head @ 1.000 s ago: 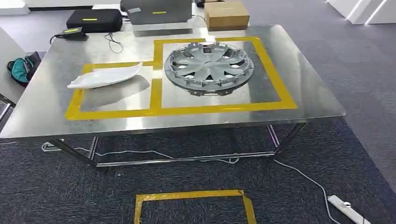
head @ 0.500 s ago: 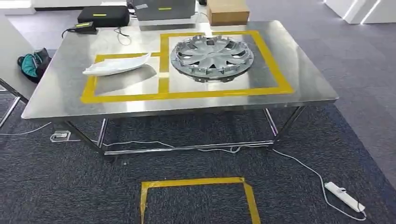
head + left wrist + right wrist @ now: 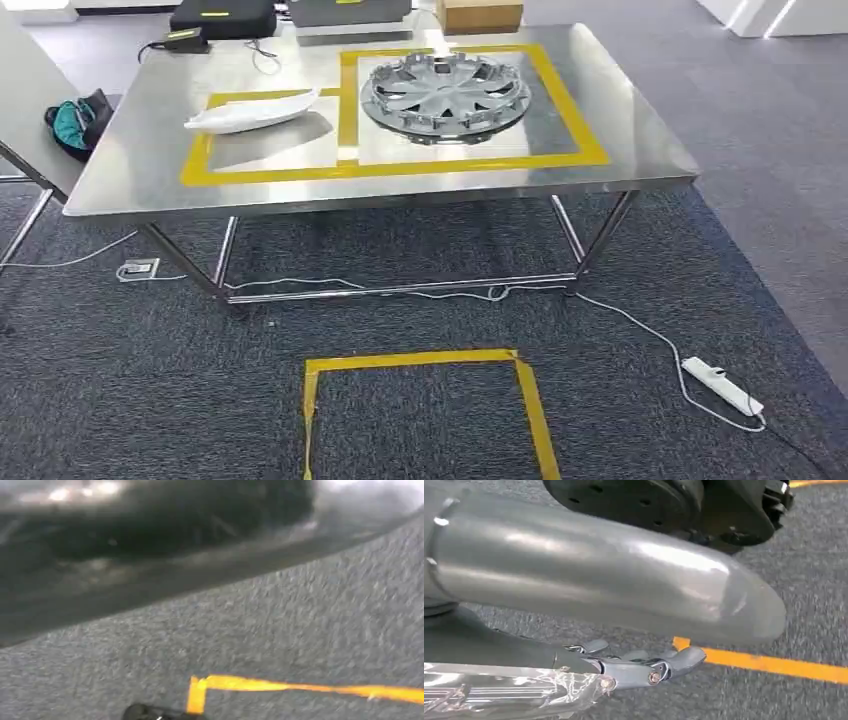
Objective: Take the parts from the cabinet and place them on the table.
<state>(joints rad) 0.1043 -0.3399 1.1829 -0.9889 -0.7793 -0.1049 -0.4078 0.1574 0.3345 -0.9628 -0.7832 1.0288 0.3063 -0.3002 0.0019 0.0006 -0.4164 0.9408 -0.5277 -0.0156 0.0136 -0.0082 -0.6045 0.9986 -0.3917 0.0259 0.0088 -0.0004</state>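
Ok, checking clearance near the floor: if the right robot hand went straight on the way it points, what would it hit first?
Probably the dark grey carpet floor near the yellow tape line; nothing else shows ahead of the right robot hand, though depth is unclear.

Silver hubcap (image 3: 446, 95), white part (image 3: 252, 110) on table (image 3: 130, 165)

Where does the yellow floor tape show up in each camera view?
Head view: tape forms a square outline on the carpet, in front of the table.
Left wrist view: one corner of tape, with a strip running off along the carpet.
Right wrist view: a tape strip on the carpet just past the right hand.
Shared landmark: the grey carpet the tape is stuck to.
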